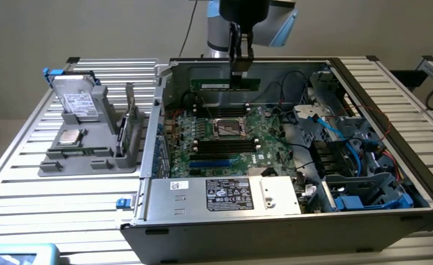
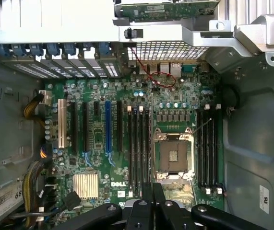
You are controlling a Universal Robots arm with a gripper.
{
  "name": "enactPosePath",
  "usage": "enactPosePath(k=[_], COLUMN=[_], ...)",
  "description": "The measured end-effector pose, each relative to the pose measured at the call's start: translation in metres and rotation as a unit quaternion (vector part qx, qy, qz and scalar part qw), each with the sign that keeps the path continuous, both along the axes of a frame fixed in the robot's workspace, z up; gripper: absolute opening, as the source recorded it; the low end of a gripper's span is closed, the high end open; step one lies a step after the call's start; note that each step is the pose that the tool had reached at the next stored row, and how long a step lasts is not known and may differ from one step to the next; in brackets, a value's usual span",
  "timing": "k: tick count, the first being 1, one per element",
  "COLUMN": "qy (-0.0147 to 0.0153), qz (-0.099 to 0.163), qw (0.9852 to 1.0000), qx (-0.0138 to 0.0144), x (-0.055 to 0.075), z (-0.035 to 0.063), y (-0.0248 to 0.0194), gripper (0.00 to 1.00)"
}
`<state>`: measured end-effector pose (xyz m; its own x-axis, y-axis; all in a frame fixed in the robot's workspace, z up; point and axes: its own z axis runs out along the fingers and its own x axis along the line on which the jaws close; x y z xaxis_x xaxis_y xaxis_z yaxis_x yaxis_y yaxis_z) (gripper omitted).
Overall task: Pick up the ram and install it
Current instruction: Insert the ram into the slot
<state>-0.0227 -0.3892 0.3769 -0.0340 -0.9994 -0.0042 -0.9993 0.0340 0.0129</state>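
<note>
The ram (image 1: 212, 84) is a long narrow green stick held level above the far side of the open computer case (image 1: 393, 165). My gripper (image 1: 240, 81) reaches down from above and is shut on the stick's right part. Below it lies the green motherboard (image 1: 272, 132), with black memory slots (image 1: 224, 144) on either side of the CPU socket (image 1: 230, 128). In the wrist view my gripper (image 2: 152, 203) hangs over the board beside the CPU socket (image 2: 173, 155), with long memory slots (image 2: 139, 148) close by and more slots (image 2: 208, 148) past the socket.
On the exterior view's left, a grey tray (image 1: 91, 157) carries a hard drive (image 1: 77, 102), a silver chip (image 1: 70, 137) and an upright card (image 1: 128, 130). The power supply (image 1: 224, 196) fills the case's near side. Drive cages and blue cables (image 1: 349, 138) crowd its right.
</note>
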Motion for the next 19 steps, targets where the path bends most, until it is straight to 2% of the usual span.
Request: enactPosePath(k=[6, 11, 13, 17, 19], qy=[0.0, 0.0, 0.0, -0.0002, -0.0003], qz=[0.0, 0.0, 0.0, 0.0, 0.0], qw=[1.0, 1.0, 1.0, 0.9999, 0.9999], qx=[-0.0003, -0.0014, -0.0036, -0.0108, -0.0133], x=[0.001, 0.006, 0.007, 0.007, 0.007], z=[-0.0012, -0.0093, -0.0113, -0.014, -0.0158], y=[0.0004, 0.0006, 0.0005, -0.0002, -0.0003], gripper=[0.12, 0.12, 0.12, 0.12, 0.12])
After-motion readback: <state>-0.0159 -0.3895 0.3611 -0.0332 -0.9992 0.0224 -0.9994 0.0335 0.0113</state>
